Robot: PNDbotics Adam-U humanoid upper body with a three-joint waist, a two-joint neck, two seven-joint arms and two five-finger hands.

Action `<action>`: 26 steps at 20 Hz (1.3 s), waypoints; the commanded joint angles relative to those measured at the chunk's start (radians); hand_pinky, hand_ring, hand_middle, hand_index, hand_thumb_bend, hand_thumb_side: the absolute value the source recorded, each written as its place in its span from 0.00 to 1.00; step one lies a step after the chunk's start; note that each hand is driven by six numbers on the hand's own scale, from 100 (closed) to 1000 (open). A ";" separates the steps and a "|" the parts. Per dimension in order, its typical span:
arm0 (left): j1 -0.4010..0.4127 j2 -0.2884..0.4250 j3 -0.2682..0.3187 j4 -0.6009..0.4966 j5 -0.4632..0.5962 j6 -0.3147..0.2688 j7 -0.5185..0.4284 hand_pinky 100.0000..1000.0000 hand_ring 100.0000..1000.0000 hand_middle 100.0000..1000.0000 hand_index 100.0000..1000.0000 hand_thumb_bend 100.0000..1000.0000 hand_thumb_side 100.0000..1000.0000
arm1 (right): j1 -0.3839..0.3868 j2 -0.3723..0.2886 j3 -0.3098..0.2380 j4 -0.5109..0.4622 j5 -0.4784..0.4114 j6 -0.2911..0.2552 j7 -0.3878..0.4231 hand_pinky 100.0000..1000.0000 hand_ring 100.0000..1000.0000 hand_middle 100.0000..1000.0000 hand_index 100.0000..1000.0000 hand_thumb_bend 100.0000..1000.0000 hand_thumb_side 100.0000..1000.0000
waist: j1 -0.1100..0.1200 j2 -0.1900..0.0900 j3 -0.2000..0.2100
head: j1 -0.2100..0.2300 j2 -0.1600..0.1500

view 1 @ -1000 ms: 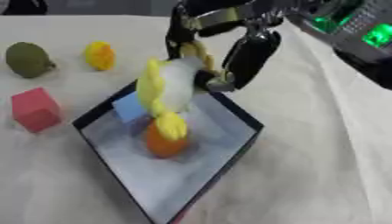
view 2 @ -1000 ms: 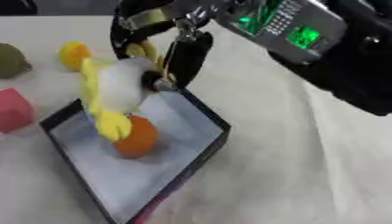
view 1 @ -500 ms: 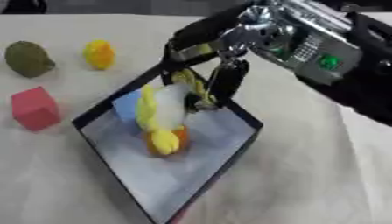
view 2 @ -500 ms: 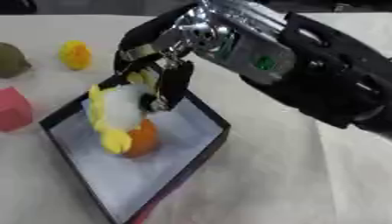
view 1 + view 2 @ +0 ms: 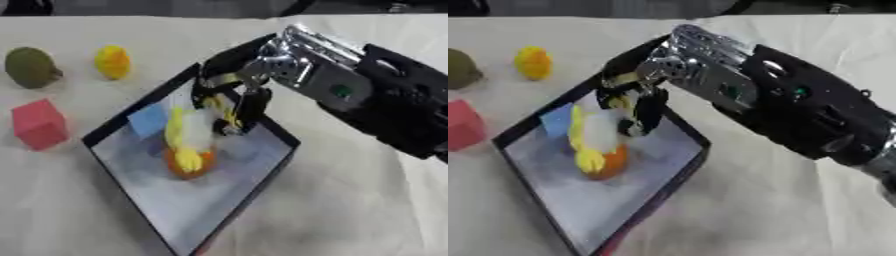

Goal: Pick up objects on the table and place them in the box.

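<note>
The right hand (image 5: 232, 95) reached in from the right side, its black and silver arm (image 5: 350, 90) crossing the upper right of both views. It hung over the far part of the box (image 5: 254, 192), a shallow black-rimmed tray with a pale floor that sat askew on the cloth-covered counter (image 5: 350, 210). Its dark fingers (image 5: 252, 107) were curled down round the upper end of a yellow and white soft toy (image 5: 194, 132), pinching it (the exact contact was blurred, so how much of the toy lay inside the grip could not be told). The toy hung lengthwise into the box, its lower yellow end touching or just above an orange ball (image 5: 188, 167) that lay on the box floor. A light blue block (image 5: 149, 120) lay by the middle of the box's far left side, just beside the toy.

Outside the box, on the counter to the left, three things lay apart from each other. A red cube (image 5: 39, 124) stood near the box's left edge. A dark green rounded thing (image 5: 31, 67) sat farther back at the left border, and a small yellow thing (image 5: 112, 62) sat just to its right, between it and the box's far corner. The left hand showed in neither view.
</note>
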 commanded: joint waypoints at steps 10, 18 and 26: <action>-0.011 0.012 0.001 -0.017 0.002 0.001 -0.003 0.90 0.76 0.78 0.81 0.04 0.86 | -0.014 -0.021 -0.024 -0.006 0.002 -0.023 0.047 0.89 0.89 0.84 0.88 0.00 0.54 | 0.009 -0.027 0.005 | -0.001 0.006; -0.009 0.017 0.004 -0.017 0.002 -0.001 0.000 0.90 0.76 0.78 0.81 0.04 0.86 | -0.031 -0.136 -0.135 -0.166 -0.063 -0.011 -0.022 0.89 0.89 0.85 0.92 0.01 0.38 | 0.009 -0.033 -0.005 | 0.008 0.005; -0.010 0.018 0.005 -0.018 0.001 -0.001 0.002 0.90 0.76 0.78 0.81 0.04 0.86 | 0.048 -0.248 -0.261 -0.360 -0.099 0.027 -0.056 0.89 0.89 0.85 0.94 0.09 0.28 | 0.009 -0.031 -0.009 | 0.015 0.001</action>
